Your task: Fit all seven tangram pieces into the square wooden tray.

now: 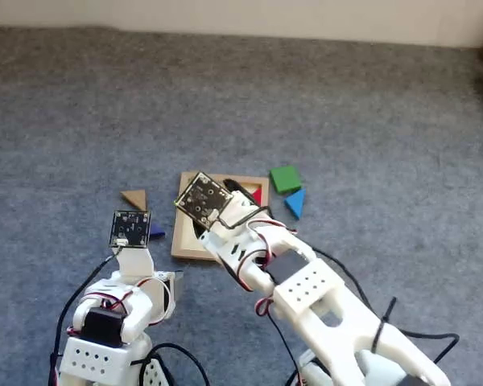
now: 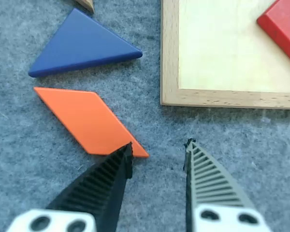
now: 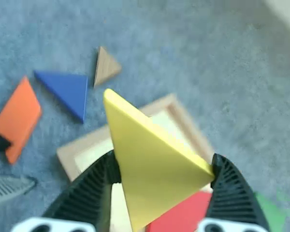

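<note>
While the square wooden tray (image 1: 179, 233) lies near the middle of the grey carpet (image 1: 370, 112), the right gripper (image 3: 165, 162) hangs above it. Both its fingers are closed on the edges of the yellow triangle (image 3: 154, 169), which is held tilted with one corner pointing away from the wrist. The right arm (image 1: 322, 297) stretches from the carpet's near edge diagonally across the tray's near right corner, ending with its wrist over the tray's middle.

A red piece (image 3: 183, 217) lies inside the tray against its far right corner.

The left arm (image 1: 117, 314) stands folded off the tray's near left corner, and the left gripper (image 2: 158, 150) points down at bare carpet just beside the tray's left rim. Its jaws are spread apart and hold nothing. The black fingertip (image 2: 122, 162) sits at one corner of the orange parallelogram (image 2: 92, 121); I cannot tell whether they touch.

From above, the right arm covers much of the tray's floor. The left wrist hides most of the dark blue triangle (image 1: 156, 232). The red piece is cut off in both wrist views.

The dark blue triangle lies just beside the orange parallelogram, not touching it. A tan triangle (image 1: 134, 198) lies farther out, off the tray's far left corner. A green square (image 1: 285, 178) and a light blue triangle (image 1: 295, 202) sit close together on the carpet, just off the tray's right rim.
</note>
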`<act>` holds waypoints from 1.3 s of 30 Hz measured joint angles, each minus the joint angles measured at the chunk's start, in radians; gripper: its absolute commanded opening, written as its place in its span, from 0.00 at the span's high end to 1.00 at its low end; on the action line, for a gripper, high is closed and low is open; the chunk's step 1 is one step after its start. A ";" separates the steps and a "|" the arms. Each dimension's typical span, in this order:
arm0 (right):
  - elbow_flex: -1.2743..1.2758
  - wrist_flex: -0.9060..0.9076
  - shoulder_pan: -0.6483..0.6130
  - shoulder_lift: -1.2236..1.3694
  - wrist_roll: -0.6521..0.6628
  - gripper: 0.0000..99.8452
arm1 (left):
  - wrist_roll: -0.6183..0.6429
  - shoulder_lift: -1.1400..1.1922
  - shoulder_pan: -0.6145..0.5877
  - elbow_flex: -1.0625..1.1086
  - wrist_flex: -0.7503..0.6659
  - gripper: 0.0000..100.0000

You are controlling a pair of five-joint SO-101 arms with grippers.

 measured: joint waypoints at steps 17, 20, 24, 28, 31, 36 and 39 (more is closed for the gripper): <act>-0.046 0.083 0.000 0.169 0.077 0.84 | 0.000 0.000 0.000 0.000 0.000 0.82; -0.048 0.127 0.000 0.167 0.084 0.82 | 0.000 0.000 0.000 0.000 0.000 0.82; -0.048 0.175 0.000 0.167 0.084 0.72 | 0.000 0.000 0.000 0.000 0.000 0.82; -0.046 0.187 -0.003 0.167 0.084 0.70 | 0.000 0.000 0.000 0.000 0.000 0.82; -0.046 0.193 -0.003 0.167 0.084 0.70 | 0.000 0.000 0.000 0.000 0.000 0.82; -0.046 0.207 -0.003 0.167 0.084 0.70 | 0.000 0.000 0.000 0.000 0.000 0.82; -0.046 0.242 -0.003 0.167 0.084 0.71 | 0.000 0.000 0.000 0.000 0.000 0.82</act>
